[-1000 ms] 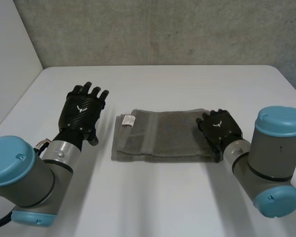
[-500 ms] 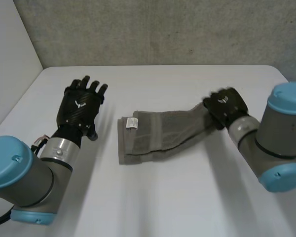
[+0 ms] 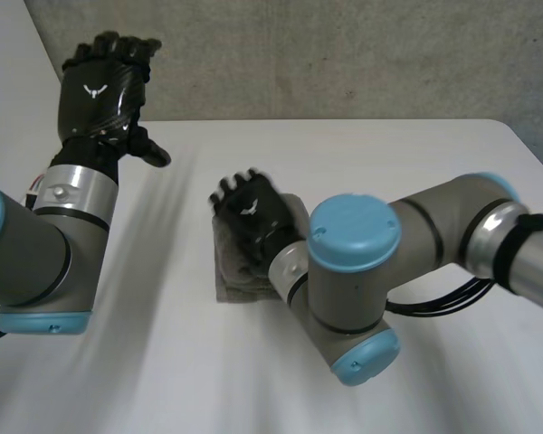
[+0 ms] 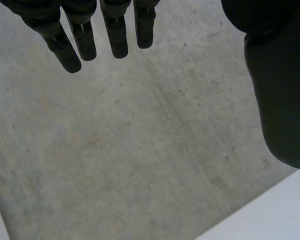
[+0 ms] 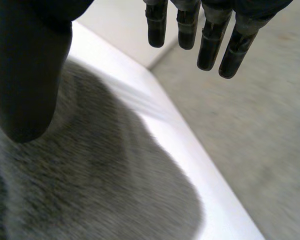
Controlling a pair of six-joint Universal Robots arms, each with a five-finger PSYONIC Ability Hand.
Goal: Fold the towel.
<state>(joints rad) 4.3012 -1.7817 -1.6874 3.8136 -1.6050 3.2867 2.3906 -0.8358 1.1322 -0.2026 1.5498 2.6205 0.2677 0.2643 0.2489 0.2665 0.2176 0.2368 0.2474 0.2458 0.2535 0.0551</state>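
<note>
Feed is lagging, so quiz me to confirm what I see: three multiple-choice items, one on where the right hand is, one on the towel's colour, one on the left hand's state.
1. Where is the right hand?
A. at the table's far corner
B. over the towel
C. beside the left arm
2. What colour is the towel?
A. grey
B. red
C. yellow
3. How is the left hand?
A. pinching a towel corner
B. curled round the towel
C. open, holding nothing
Answers: B, the towel lies under its palm; A, its pile is grey; C, its straight fingers hold nothing.
</note>
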